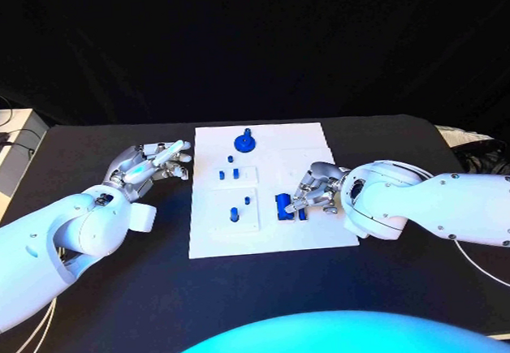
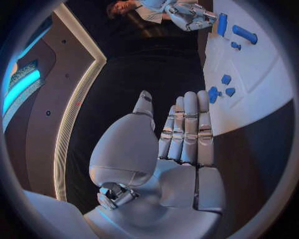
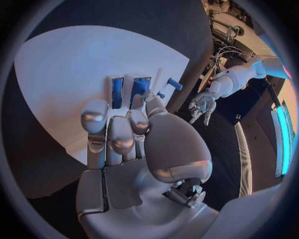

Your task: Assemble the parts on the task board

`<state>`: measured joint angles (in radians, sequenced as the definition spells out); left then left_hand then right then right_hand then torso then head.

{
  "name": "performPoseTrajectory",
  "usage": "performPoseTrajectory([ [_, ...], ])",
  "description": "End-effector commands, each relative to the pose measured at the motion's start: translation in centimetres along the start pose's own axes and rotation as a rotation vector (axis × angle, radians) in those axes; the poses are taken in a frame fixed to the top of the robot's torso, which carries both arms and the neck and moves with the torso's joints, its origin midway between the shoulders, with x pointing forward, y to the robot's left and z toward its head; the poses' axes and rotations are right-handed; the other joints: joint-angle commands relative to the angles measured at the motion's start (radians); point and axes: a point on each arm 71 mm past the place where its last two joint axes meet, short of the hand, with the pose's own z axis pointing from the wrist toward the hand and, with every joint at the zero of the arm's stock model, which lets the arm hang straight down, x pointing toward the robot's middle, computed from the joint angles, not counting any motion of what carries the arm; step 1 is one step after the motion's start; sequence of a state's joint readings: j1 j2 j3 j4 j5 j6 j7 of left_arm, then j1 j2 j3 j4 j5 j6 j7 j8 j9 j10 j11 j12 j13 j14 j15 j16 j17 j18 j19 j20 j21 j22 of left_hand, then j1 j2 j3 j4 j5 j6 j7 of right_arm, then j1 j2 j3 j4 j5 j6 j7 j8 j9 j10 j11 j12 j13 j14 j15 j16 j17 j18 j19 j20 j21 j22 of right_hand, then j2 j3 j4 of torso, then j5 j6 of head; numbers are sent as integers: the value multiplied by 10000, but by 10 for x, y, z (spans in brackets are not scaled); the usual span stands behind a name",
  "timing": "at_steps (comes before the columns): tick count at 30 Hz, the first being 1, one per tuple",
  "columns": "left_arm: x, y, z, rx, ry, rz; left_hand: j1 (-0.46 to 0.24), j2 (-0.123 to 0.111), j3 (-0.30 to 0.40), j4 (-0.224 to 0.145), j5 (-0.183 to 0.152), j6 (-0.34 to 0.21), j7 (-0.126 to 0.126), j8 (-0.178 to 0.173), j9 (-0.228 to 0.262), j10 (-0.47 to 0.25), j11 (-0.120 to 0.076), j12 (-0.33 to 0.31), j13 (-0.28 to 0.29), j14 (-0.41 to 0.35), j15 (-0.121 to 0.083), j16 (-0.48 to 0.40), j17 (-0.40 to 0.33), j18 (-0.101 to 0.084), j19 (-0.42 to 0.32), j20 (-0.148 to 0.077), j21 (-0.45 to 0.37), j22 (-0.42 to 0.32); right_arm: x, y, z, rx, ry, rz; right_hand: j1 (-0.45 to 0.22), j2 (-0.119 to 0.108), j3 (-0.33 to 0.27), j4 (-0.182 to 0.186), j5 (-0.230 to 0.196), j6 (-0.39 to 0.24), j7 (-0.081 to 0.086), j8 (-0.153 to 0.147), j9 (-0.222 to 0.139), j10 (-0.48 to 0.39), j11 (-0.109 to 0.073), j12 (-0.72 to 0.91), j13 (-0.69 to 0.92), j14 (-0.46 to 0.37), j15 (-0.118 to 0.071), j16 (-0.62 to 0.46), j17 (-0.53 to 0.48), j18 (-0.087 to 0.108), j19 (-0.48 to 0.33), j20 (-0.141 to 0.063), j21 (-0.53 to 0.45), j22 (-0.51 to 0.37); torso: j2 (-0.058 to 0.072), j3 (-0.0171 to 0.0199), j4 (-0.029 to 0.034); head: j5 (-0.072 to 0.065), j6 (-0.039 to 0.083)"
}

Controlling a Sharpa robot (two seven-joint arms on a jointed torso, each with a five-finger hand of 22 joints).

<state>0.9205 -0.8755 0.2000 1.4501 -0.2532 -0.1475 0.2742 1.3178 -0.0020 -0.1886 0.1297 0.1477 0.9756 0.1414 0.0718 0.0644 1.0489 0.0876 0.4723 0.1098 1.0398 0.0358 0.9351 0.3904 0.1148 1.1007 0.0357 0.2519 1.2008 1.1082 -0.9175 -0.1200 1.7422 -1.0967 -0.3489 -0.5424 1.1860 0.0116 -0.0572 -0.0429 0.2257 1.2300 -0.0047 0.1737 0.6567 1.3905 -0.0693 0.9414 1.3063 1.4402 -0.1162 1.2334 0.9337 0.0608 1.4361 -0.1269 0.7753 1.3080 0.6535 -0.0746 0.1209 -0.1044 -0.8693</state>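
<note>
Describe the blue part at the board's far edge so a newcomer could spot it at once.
Find the white board mid-table, then its edge farthest from the robot. The part lies there alone: a round blue disc with a stem, the largest and darkest, while the pieces nearer the robot are small pegs and blocks.

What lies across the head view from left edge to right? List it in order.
Left hand → bare left strip of the task board → small blue pegs → blue block that the right hand's fingers hover over → right hand.

White task board (image 1: 270, 224) on black table (image 1: 124, 316)
</note>
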Motion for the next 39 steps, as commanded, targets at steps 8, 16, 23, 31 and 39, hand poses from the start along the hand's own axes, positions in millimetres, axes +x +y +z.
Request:
performPoseTrajectory([
  [8, 3, -1, 1, 88, 163, -43, 26, 70, -38, -30, 1, -4, 21, -2, 8, -51, -9, 24, -4, -33, -3, 60, -9, -154, 45, 7, -50, 10, 4, 2, 5, 242, -160, -841, 78, -67, 264, -113, -34, 41, -67, 55, -21, 78, -53, 90, 51, -18, -90, -7, -17, -172, 14, -97, 52, 951, 1, 14, 4, 23, -24],
  [16, 3, -1, 1, 84, 154, -42, 26, 70, -38, -30, 1, -4, 21, -2, 8, -51, -9, 24, -4, -33, -3, 60, -9, -154, 45, 7, -50, 10, 6, -1, 7, 376, -150, -1114, 145, -45, 369, -360, -38, 65, -80, 37, -69, 95, -61, 102, 78, -21, -95, -12, -25, -179, 12, -105, 51, 950, -9, 8, -5, 50, -34],
  [23, 3, 0, 1, 84, 159, -47, 32, 75, -35, -50, 3, 5, 26, 1, 9, -50, -6, 17, -12, -36, -1, 62, -14, -153, 50, 9, -73, 23, 6, 1, 3, 167, -326, -832, -8, -26, 327, -270, -11, 68, -73, 41, -73, 92, -56, 79, 75, -24, -93, -26, -49, -179, 9, -105, 26, 946, -5, 27, -8, 51, 14],
  [31, 3, 0, 2, 80, 154, -73, 32, 75, -35, -50, 3, 5, 26, 1, 9, -50, -6, 17, -12, -36, -1, 62, -14, -153, 50, 9, -73, 23, -4, 10, 1, -1475, -1749, 366, -184, -180, 257, 108, -149, 74, -125, 293, 155, 189, -88, 383, 231, 2, -110, 190, 277, -192, 78, -123, 292, 1000, -7, 17, -15, 39, 81],
  [39, 2, 1, 2, 32, 25, -239, 19, 76, -42, -45, -2, -6, 31, -4, 8, -53, -2, 16, -14, -45, 2, 60, -17, -154, 48, 11, -79, 27, -13, 9, 1, -2182, -2502, 1044, -544, -215, -296, 988, -575, -80, -50, 405, 256, 95, -32, 248, 169, -6, -63, 71, 176, -169, 12, -81, 130, 962, -20, 20, -7, 55, 145],
])
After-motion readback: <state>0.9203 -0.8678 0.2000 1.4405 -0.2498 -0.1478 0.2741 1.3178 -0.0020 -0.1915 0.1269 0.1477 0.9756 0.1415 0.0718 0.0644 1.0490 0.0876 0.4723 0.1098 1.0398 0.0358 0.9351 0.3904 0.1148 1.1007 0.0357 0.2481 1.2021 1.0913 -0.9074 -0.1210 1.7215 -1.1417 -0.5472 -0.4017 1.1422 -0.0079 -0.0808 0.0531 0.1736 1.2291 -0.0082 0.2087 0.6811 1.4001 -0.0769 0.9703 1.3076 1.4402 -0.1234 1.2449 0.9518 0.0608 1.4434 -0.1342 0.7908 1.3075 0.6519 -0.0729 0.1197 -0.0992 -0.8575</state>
